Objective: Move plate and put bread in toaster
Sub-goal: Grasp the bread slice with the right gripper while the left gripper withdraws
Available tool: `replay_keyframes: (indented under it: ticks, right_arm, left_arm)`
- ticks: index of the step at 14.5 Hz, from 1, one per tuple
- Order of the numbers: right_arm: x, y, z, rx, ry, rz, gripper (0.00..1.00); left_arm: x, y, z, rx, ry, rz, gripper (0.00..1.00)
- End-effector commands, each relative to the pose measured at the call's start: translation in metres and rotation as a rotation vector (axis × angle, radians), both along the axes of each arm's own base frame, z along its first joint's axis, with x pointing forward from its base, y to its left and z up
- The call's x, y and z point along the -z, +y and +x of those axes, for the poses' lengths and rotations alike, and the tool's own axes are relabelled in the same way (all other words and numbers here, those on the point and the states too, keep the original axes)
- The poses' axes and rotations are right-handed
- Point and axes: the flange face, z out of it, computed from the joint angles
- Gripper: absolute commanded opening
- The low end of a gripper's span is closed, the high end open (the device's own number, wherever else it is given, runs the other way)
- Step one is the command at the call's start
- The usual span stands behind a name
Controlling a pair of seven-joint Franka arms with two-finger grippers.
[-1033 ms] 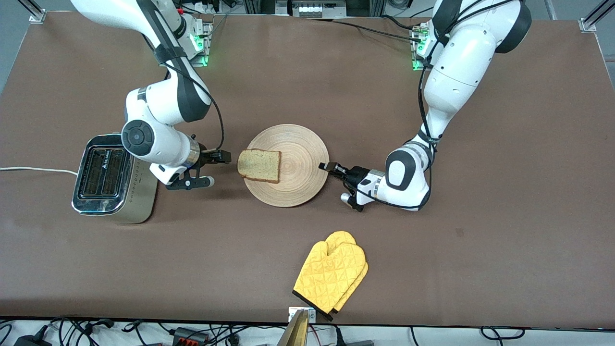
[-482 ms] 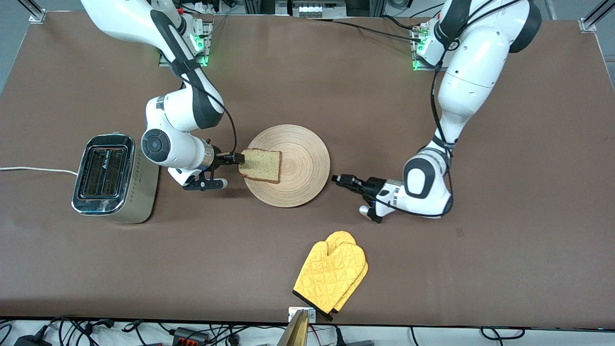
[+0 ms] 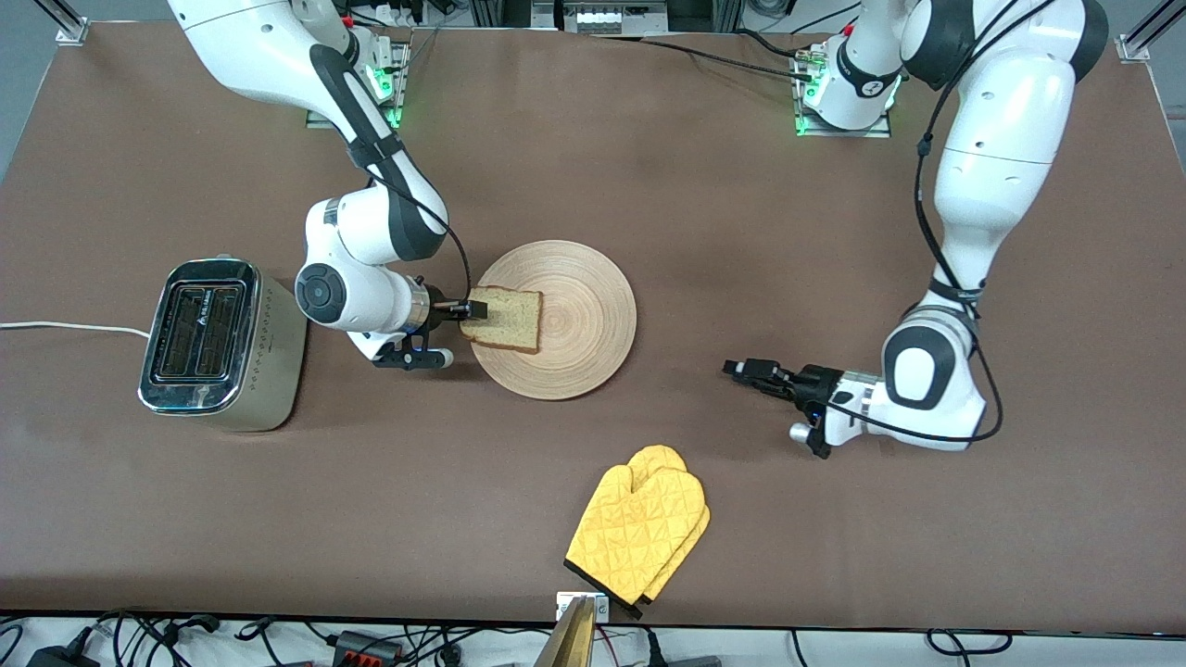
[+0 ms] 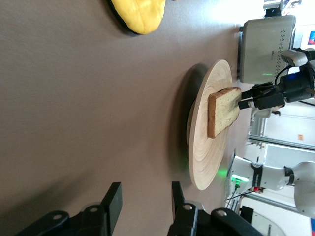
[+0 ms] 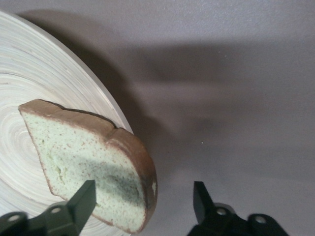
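1. Nearest the front camera lies a yellow oven mitt (image 3: 639, 533), flat on the brown table (image 3: 834, 232) close to its edge, well apart from everything else.

2. My left gripper (image 3: 738, 370) sits low over bare table, toward my left arm's end, apart from the plate. Its fingers (image 4: 112, 204) stand parted with nothing between them; it grasps nothing.

3. The plate (image 3: 584, 324) lies flat near the middle of the table. It is round, pale wood with fine rings.

4. The bread (image 3: 503, 318) rests on the plate's side toward my right arm's end, one crusted end hanging past the rim.

5. My right gripper (image 3: 471, 309) is at that overhanging end. In my right wrist view the fingers (image 5: 81, 204) are spread wide: one lies over the slice's face, the other stands clear of the crust over the table. They straddle the bread's edge and are not clamped on it.

6. The toaster (image 3: 218, 345) stands toward my right arm's end of the table, beside my right forearm, its two slots facing up and a white cord (image 3: 69, 326) running off toward the table's edge.
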Motion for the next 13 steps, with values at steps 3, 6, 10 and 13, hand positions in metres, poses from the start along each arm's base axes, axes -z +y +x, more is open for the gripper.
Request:
replay_keyframes:
  ticks: [3,6,10,13]
  right_arm:
    - [0.005,0.006,0.000,0.022,0.001,0.009,0.71]
    - [0.002,0.008,0.002,0.000,-0.006,0.017,0.47]
    - [-0.013,0.020,0.006,-0.022,-0.031,0.030,0.21]
    - [-0.032,0.023,0.013,-0.029,-0.047,0.045,0.09]
  left_arm:
    - [-0.088,0.055,0.020,0.136,0.064,0.207,0.49]
    - [-0.165,0.104,0.022,0.147,0.006,0.453,0.55]
    - [-0.267,0.103,-0.003,0.068,0.044,0.754,0.63]
    - [-0.335,0.080,-0.025,-0.054,0.038,0.988,0.80]
